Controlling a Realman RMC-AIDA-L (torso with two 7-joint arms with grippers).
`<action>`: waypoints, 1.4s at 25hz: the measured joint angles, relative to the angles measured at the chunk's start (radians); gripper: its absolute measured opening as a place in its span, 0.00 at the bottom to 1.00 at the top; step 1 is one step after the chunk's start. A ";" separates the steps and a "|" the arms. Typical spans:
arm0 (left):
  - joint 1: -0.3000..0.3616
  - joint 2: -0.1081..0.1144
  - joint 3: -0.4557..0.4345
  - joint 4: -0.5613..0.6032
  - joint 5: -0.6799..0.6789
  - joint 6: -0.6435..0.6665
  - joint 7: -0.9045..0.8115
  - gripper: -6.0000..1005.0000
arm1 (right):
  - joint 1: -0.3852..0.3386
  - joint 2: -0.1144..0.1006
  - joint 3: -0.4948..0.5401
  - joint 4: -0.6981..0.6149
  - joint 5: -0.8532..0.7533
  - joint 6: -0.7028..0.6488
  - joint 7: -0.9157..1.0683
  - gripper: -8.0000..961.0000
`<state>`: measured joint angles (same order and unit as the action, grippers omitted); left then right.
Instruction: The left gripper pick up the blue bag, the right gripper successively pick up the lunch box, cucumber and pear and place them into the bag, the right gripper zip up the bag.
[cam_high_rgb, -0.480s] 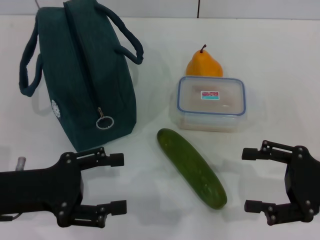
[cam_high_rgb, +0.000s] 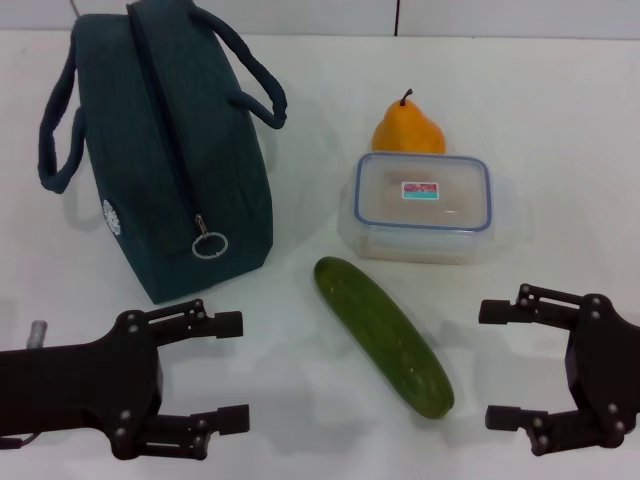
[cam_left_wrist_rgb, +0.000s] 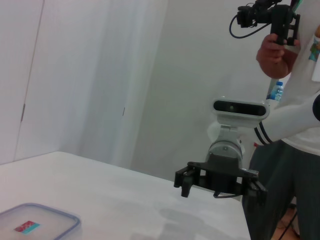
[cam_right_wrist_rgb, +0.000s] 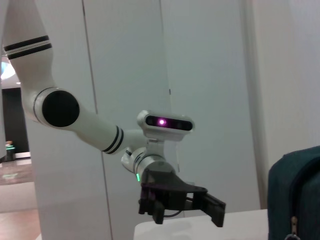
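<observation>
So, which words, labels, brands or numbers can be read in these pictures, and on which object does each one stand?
No text can be read.
Lunch box: the small red-and-teal label on its lid is too small to read.
Blue bag: the round white logo shows no readable letters.
Cucumber, pear: no markings.

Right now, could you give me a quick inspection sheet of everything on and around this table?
Surface: white table, bare around the items.
Bag: upright, zipped shut, ring pull hanging at its near end.
Box: lid on, right of the bag.
Pear: behind the box.
Cucumber: lying diagonally in front of the box.
Clutter: nothing seen.
Left tool: open, empty, in front of the bag.
Right tool: open, empty, in front of the box.
Cables: nothing seen on the table.
Surroundings: white walls; a person filming beside the table.
</observation>
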<state>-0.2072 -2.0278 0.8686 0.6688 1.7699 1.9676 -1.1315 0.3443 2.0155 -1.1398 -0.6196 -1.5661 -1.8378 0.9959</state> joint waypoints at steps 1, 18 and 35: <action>0.000 0.000 0.000 0.000 0.000 -0.001 0.000 0.85 | 0.002 0.000 -0.006 0.000 0.000 0.000 0.001 0.91; -0.124 -0.001 -0.532 0.120 -0.034 -0.116 -0.397 0.82 | 0.007 -0.002 0.000 0.000 0.013 0.044 0.004 0.91; -0.301 0.067 -0.356 0.447 0.338 -0.397 -1.146 0.80 | 0.023 -0.003 0.010 0.002 0.053 0.062 0.001 0.91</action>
<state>-0.5085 -1.9613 0.5122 1.1160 2.1078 1.5703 -2.2777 0.3673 2.0128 -1.1302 -0.6181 -1.5128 -1.7757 0.9966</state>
